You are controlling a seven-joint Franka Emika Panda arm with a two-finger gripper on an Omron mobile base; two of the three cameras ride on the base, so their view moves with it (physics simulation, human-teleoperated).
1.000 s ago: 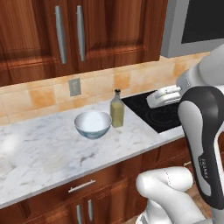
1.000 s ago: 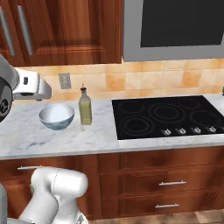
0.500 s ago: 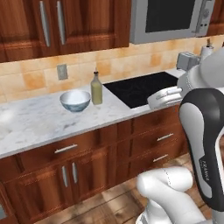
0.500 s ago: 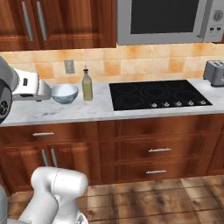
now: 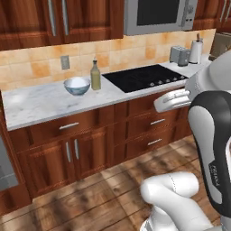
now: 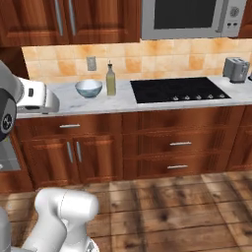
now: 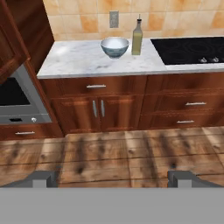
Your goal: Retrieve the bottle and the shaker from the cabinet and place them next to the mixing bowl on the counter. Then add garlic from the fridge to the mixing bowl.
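Desk: white marble top with grey veins [image 5: 40, 101] [image 6: 123, 101] [image 7: 78, 59], running along the tiled wall over brown wood drawers with steel handles, and carrying both task things we can see right now.
Cooktop: black glass hob [image 5: 142, 76] [image 6: 179, 90] [image 7: 190, 49] set flush into the desk, to the right of the bottle in all three views.
Microwave: steel-fronted unit [image 5: 158, 16] [image 6: 189, 18] hanging above the cooktop.
Wall oven: grey steel front [image 7: 17, 103] at the left of the hand view, beside the end of the desk.
Mixing bowl: round glossy pale blue-white bowl [image 5: 77, 85] [image 6: 89, 88] [image 7: 115, 47], upright on the desk below the wall outlet.
Bottle: square-sided clear glass bottle of yellow-olive liquid [image 5: 95, 76] [image 6: 111, 80] [image 7: 137, 38], standing upright just beside the bowl, on its cooktop side, taller than the bowl.
Toaster: small steel box [image 5: 179, 56] [image 6: 235, 69] at the far right end of the desk.
Fingers: two dark tips [image 7: 111, 178] spread as wide as they go, nothing between them, aimed at the wooden floor well short of the desk.
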